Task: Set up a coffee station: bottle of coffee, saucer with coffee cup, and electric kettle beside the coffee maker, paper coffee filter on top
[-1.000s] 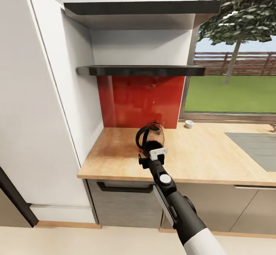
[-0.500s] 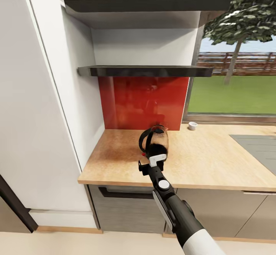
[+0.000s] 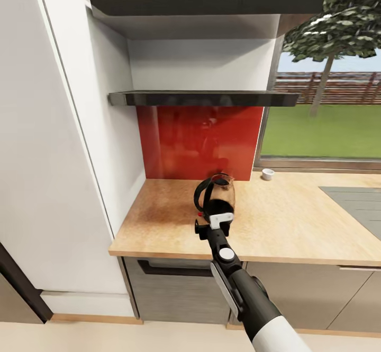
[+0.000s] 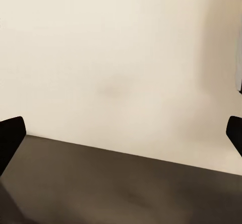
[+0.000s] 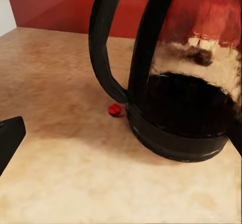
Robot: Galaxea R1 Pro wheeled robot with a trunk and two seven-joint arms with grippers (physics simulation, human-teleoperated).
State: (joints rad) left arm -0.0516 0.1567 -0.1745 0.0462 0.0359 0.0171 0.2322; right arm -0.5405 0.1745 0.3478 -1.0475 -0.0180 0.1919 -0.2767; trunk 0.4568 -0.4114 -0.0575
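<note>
Left claw: fingertips spread, nothing between.

Light wooden counter [image 3: 159, 220]: glass electric kettle with black handle and base [image 3: 216, 200] upright near red backsplash [image 3: 201, 140].

Right claw [image 3: 213, 222]: spread, just short of kettle, not touching.

Small white cup [image 3: 268, 174] by window.

Judgement: early stage; coffee maker, bottle, filter, saucer unsighted.

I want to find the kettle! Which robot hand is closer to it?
Right. The right gripper is right beside the electric kettle on the countertop; the left gripper faces a pale wall.
</note>
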